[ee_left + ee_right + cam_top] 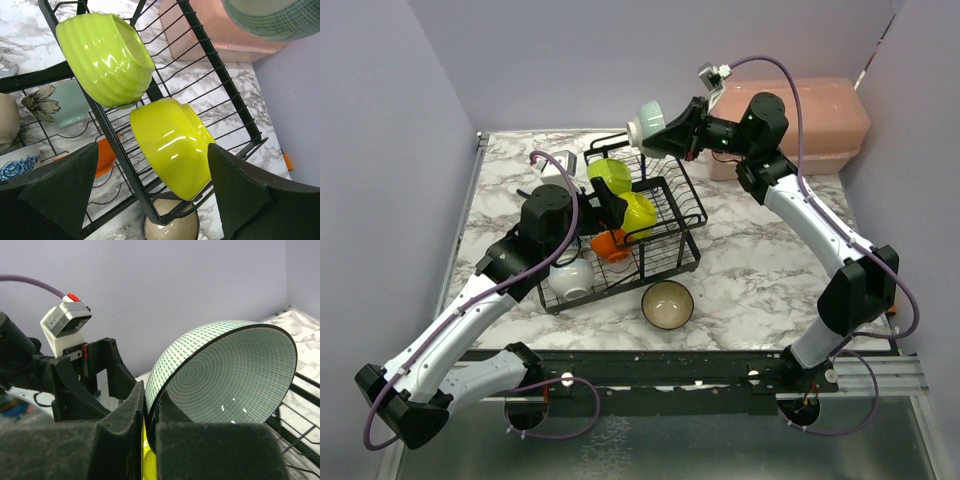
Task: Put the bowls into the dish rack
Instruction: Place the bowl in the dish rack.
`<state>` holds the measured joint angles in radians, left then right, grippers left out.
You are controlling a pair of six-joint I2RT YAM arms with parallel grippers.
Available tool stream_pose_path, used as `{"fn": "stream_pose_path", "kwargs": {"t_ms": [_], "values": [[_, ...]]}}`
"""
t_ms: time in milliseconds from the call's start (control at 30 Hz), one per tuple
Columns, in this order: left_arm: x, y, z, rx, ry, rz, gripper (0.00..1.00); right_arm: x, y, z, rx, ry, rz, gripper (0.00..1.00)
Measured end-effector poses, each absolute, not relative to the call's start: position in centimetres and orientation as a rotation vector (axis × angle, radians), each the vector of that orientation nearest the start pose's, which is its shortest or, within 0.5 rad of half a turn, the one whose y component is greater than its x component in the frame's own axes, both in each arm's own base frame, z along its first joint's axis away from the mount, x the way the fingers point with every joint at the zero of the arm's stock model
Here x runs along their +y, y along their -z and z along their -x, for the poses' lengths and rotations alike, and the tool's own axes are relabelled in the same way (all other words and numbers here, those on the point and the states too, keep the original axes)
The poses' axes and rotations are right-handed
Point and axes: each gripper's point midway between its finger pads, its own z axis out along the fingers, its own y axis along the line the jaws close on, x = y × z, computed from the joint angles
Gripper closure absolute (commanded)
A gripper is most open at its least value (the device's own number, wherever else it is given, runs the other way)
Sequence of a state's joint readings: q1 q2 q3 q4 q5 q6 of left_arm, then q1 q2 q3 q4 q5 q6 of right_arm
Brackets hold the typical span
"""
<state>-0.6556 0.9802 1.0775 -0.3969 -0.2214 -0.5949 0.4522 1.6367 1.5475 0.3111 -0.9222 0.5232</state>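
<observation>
The black wire dish rack [686, 203] stands mid-table. Two yellow-green bowls [610, 175] [639, 213] lie on edge in its upper shelf. A small orange bowl [610, 246] and a white bowl [570, 278] sit lower in it. A beige bowl [667, 304] stands on the table at the rack's front corner. My right gripper [150, 415] is shut on the rim of a pale teal bowl [230, 375] and holds it tilted in the air above the rack's far end [650, 122]. My left gripper [152, 150] is open and empty, just over the nearer yellow-green bowl [172, 145].
A pink translucent lidded box [820, 120] stands at the back right. In the left wrist view a flower-patterned bowl [60, 105] and a blue-patterned bowl [17, 162] show under the rack wires. Walls close in the table on three sides.
</observation>
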Motion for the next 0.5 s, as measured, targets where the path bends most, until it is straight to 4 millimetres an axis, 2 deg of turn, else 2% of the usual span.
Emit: {"fn": "stream_pose_path", "kwargs": {"t_ms": [200, 333, 500], "values": [[-19.4, -31.2, -27.7, 1.901, 0.661, 0.104, 0.11, 34.3, -41.1, -36.0, 1.472, -1.558, 0.688, 1.00], [-19.3, -30.9, -27.8, 1.906, 0.658, 0.104, 0.11, 34.4, -40.2, -38.3, 1.518, -1.707, 0.638, 0.99], [-19.3, -30.8, -27.8, 1.903, 0.656, 0.105, 0.11, 33.7, -36.5, -41.1, 1.620, -1.874, 0.520, 1.00]]}}
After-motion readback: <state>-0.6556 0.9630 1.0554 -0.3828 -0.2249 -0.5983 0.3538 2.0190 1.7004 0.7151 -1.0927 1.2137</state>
